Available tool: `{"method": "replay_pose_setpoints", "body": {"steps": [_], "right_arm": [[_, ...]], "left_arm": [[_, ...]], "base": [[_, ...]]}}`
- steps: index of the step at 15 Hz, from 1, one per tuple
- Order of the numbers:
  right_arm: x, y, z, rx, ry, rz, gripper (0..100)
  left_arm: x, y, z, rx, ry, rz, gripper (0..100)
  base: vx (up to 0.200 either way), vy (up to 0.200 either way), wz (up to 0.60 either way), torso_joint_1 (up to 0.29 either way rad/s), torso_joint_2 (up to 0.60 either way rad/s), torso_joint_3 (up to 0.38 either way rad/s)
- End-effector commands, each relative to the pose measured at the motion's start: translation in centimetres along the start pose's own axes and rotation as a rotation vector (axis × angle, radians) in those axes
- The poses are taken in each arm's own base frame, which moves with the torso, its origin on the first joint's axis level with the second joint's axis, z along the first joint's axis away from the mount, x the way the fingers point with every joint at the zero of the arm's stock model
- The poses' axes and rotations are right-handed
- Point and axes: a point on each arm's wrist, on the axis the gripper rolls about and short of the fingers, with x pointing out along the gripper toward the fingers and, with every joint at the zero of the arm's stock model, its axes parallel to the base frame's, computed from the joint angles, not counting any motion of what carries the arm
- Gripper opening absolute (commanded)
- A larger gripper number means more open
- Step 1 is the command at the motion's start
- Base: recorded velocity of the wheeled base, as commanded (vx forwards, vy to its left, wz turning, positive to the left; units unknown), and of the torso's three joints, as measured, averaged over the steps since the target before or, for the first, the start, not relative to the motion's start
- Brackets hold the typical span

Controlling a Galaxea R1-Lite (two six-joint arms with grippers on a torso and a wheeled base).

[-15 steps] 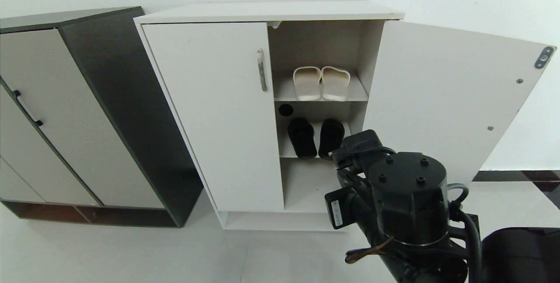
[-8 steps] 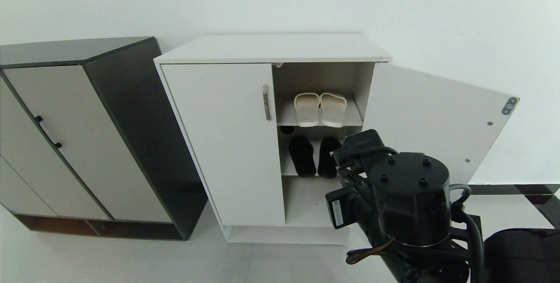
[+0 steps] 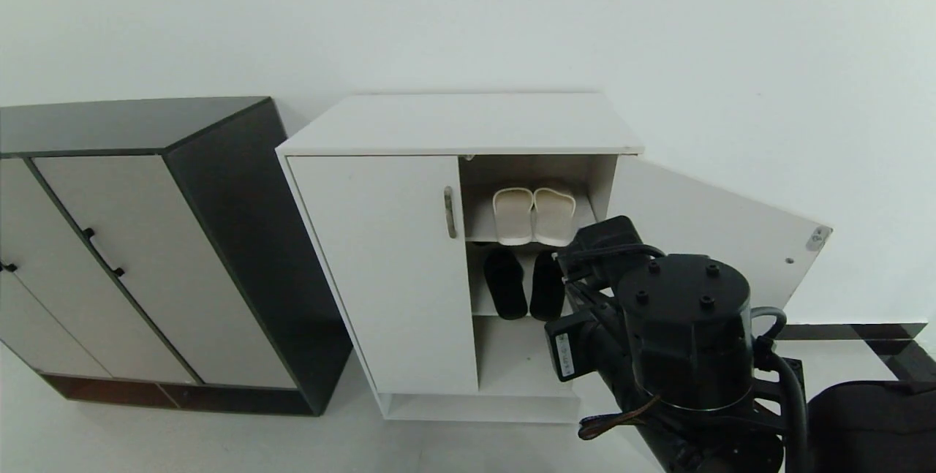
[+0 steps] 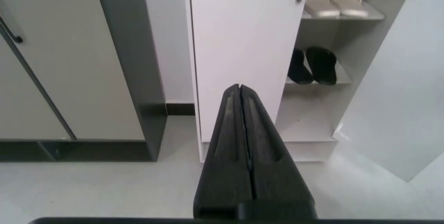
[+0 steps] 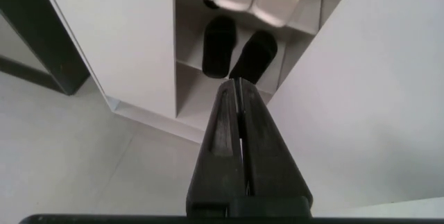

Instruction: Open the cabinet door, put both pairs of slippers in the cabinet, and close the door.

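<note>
The white cabinet stands against the wall with its left door shut and its right door swung wide open. A pair of white slippers lies on the upper shelf. Below it, a pair of black slippers lies on the middle shelf. My right arm hangs in front of the open side, a little away from the shelves. My right gripper is shut and holds nothing, pointing toward the black slippers. My left gripper is shut and empty, facing the shut left door.
A dark cabinet with grey doors stands just left of the white one. The shut door carries a metal handle. The bottom shelf holds nothing. Pale floor lies open in front.
The whole head picture has shifted: the cabinets look smaller and lower, so the camera has drawn back. Slippers, open door and my right arm keep their places.
</note>
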Motion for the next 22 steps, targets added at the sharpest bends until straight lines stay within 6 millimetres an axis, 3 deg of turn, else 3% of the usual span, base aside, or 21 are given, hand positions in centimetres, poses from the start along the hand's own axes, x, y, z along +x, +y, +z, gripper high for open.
{"method": "replay_pose_setpoints", "body": {"steps": [1,12,15,22], "right_arm": [[0.04,0.06,-0.08,-0.002,0.002,0.0,0],[0.03,0.05,0.06,0.005,-0.002,0.002,0],[-0.19,0.0,-0.09,0.041,-0.038,0.104,0],[0.64,-0.4,-0.51,0.034,-0.045,0.084,0]], "left_arm": [[0.0,0.0,0.0,0.0,0.0,0.0,0],[0.0,0.0,0.0,0.0,0.0,0.0,0],[0.0,0.0,0.0,0.0,0.0,0.0,0],[0.0,0.0,0.0,0.0,0.0,-0.001,0]], "base": [[0.0,0.0,0.0,0.207,-0.49,-0.3],[0.0,0.0,0.0,0.225,-0.53,-0.317],[0.0,0.0,0.0,0.23,-0.53,-0.287],[0.0,0.0,0.0,0.016,-0.03,-0.017]]}}
